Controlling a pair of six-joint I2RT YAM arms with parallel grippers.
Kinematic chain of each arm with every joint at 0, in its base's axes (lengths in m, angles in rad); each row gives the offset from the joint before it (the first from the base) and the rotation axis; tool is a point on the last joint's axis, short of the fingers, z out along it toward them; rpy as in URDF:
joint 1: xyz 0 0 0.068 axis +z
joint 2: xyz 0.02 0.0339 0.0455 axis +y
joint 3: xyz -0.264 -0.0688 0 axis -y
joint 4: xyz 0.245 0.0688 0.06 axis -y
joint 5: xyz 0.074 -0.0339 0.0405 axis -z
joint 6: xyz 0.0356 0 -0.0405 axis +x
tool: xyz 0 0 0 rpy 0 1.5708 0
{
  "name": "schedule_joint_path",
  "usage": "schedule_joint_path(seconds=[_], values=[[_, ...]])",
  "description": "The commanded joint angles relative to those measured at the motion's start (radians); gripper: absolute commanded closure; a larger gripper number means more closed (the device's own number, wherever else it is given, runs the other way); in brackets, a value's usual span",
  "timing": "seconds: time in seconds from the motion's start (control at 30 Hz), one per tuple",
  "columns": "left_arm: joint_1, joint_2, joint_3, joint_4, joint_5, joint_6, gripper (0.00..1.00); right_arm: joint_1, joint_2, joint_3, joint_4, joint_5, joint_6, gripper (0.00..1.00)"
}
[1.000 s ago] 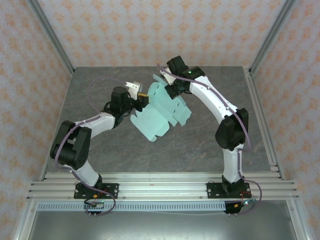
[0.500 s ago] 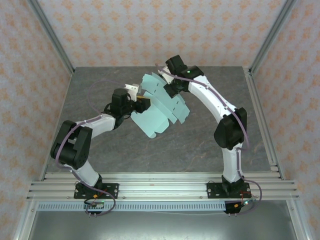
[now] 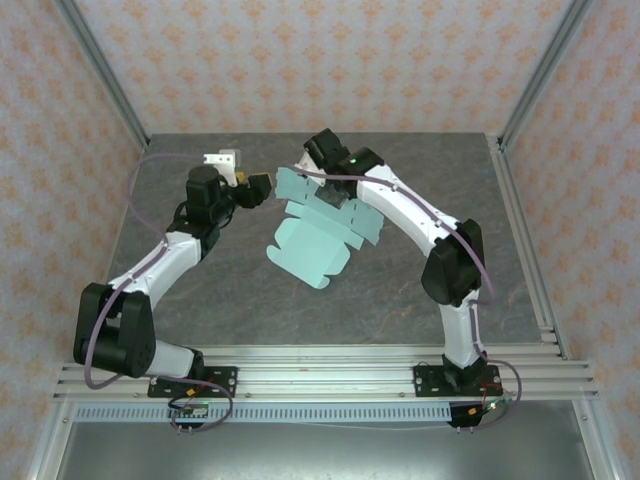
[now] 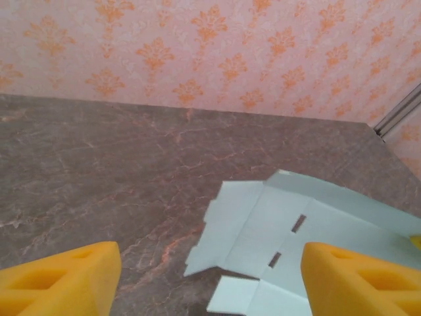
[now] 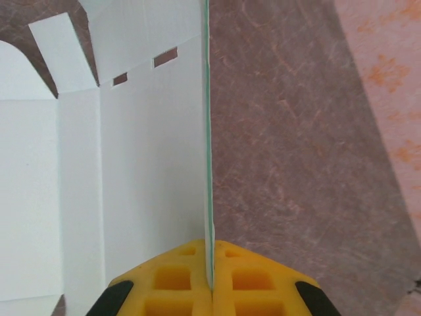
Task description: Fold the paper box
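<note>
Grey table (image 3: pixel 200 300), centre. The paper box (image 3: pixel 312 245), still a flat die-cut sheet, looks light, thin and floppy, and likely to crease. It is best gripped at an edge beside a score line. The right gripper (image 5: pixel 212 260) pinches its far edge. The left gripper (image 4: pixel 210 276), fingers wide and empty, hangs just left.

Box (image 3: pixel 305 245): pale mint-green. Table (image 3: pixel 400 295): grey, marbled with pinkish veins. Walls (image 3: pixel 300 60): pale pink with orange floral motif. Finger pads (image 4: pixel 62 280): yellow. Arms (image 3: pixel 405 205): white, black joints.
</note>
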Motion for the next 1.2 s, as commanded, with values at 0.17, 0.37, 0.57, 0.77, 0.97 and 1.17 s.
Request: schedule_joint_path(seconds=[0.17,0.37,0.57,0.77,0.97,1.17], values=[[0.031,-0.055,0.064,-0.18,0.144,0.401,0.24,0.044,-0.094,-0.179,0.286,0.082,-0.127,1.0],[0.059,-0.004,0.17,-0.282,0.341,0.692,0.33,0.061,-0.187,-0.394,0.515,0.073,-0.179,1.0],[0.012,0.066,0.261,-0.45,0.467,0.944,0.46,0.062,-0.242,-0.5,0.631,0.035,-0.18,0.99],[-0.026,0.142,0.309,-0.452,0.374,0.99,0.49,0.064,-0.245,-0.538,0.666,0.029,-0.191,0.99],[-0.05,0.189,0.381,-0.49,0.307,1.056,0.53,0.064,-0.244,-0.53,0.631,0.01,-0.199,0.99],[-0.054,0.196,0.394,-0.491,0.279,1.09,0.53,0.064,-0.243,-0.521,0.608,0.01,-0.206,0.99]])
